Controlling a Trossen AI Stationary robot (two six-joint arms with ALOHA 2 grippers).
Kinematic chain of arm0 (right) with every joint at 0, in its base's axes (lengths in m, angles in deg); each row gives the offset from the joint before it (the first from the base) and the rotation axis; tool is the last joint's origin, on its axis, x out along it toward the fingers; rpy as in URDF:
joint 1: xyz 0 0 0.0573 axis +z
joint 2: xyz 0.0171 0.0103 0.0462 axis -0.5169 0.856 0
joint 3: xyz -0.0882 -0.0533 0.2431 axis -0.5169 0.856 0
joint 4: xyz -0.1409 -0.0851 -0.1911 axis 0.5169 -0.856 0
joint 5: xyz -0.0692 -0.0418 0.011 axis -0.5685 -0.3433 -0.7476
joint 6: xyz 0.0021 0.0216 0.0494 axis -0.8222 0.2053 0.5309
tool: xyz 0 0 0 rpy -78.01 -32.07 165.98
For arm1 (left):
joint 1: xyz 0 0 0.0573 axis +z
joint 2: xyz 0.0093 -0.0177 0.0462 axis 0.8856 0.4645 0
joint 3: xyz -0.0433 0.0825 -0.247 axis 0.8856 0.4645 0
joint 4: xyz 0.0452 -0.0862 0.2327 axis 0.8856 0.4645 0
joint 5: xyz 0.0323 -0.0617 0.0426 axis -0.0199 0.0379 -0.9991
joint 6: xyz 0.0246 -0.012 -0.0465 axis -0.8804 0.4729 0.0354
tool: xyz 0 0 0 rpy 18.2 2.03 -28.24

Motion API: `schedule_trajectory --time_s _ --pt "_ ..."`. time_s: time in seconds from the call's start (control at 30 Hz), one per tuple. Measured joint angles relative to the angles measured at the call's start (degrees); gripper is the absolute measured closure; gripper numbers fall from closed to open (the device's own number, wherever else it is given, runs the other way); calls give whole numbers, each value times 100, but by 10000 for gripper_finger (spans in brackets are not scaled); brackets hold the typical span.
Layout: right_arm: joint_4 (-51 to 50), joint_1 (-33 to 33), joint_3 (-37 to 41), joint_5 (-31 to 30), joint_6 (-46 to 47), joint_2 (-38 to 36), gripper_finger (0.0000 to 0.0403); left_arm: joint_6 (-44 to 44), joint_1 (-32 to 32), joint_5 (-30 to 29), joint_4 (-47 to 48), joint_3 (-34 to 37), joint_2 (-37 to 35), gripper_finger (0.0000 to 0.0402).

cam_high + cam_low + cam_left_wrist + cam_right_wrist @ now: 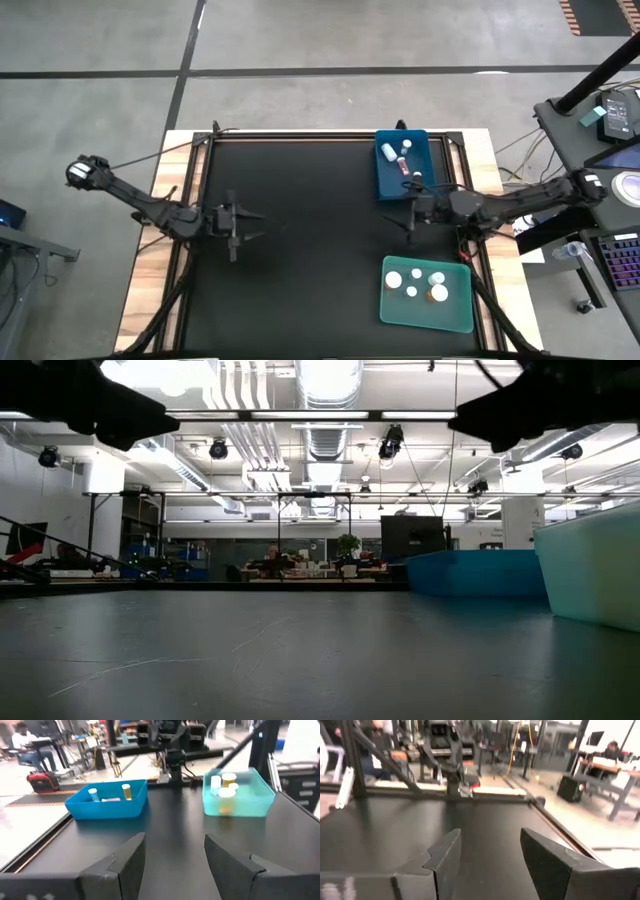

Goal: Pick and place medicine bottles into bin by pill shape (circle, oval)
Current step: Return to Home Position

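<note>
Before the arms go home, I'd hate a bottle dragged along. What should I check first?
1. Left gripper empty: ok, open, nothing between its fingers.
2. Right gripper empty: ok, open, nothing held.
3. Medicine bottles inside bins: ok, some in the light green bin, some in the blue bin.
4. No bottle loose on the table: ok, none shows.
5. Sorted by pill shape: cannot tell, pills not visible.
6. Right gripper's gap to the blue bin: cannot tell; the high view shows it close beside the bin.

One blue bin (385,190), one light green bin (440,316), about nine medicine bottles (394,279) across both.
</note>
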Motion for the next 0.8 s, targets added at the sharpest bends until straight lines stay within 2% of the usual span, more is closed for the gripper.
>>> schedule_trajectory --time_s 0.23,0.47,0.73,0.8 --pt "-152 0 577 6 -168 -1427 204 -28 0 -188 -84 456 -722 214" --pt "-1360 0 696 4 -117 -2680 204 -102 0 -188 -59 741 -1260 214" --pt "-2367 0 779 1 -247 -3730 205 -172 0 -213 -65 1063 -1843 214" --pt "-2477 -2 861 9 -270 -3734 207 -258 0 -220 -96 1150 -1972 214"
